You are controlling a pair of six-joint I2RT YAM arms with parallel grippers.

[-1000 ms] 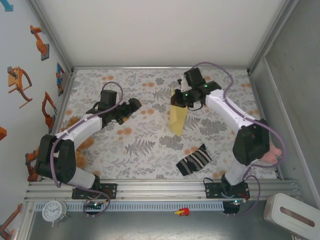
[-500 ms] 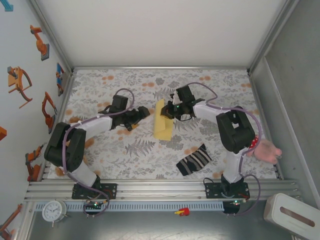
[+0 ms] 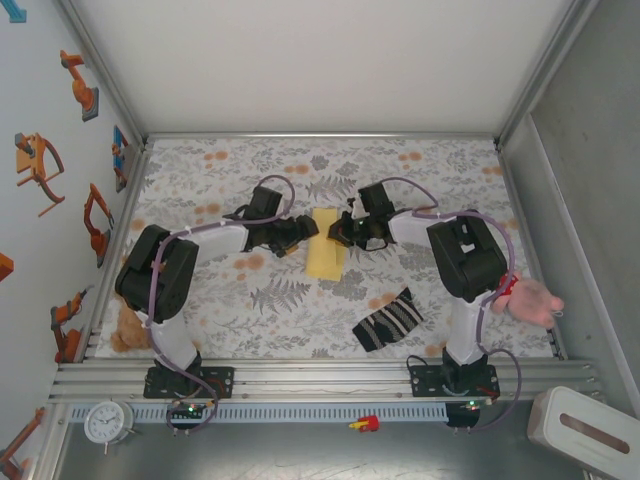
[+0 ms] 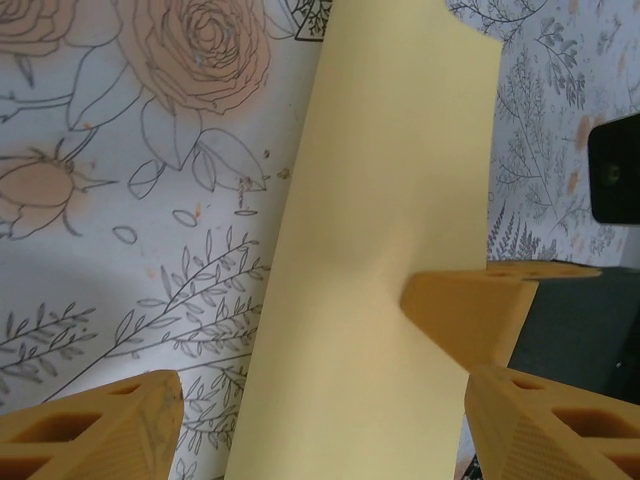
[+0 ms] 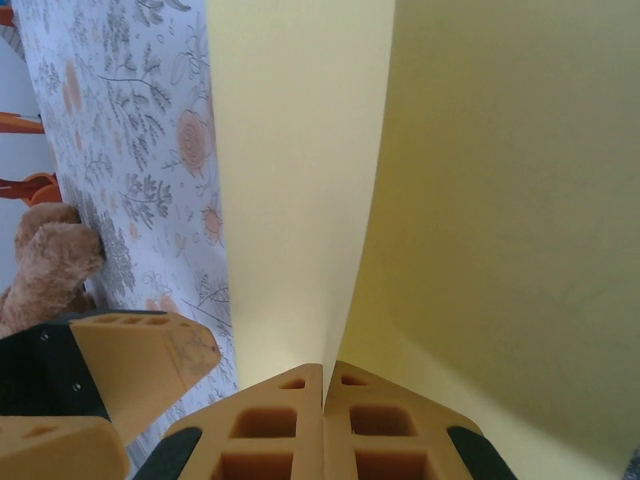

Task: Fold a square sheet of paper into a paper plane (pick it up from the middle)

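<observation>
Floral tabletop (image 3: 250, 300) first: nearest me, around five o'clock from centre, the striped sock (image 3: 388, 320) lies well apart from the work, and at centre sits the square sheet of paper (image 3: 325, 243), doubled into a long strip. My right tool (image 5: 322, 400), reaching in from three o'clock, is pinched fully shut on the sheet, while my left tool (image 3: 298, 232) at nine o'clock stands partly open, a finger either side of the sheet's edge, gripping nothing. If the left pinches off-line or either arm tugs, I expect the thin paper to buckle, crease crooked or slip free.
</observation>
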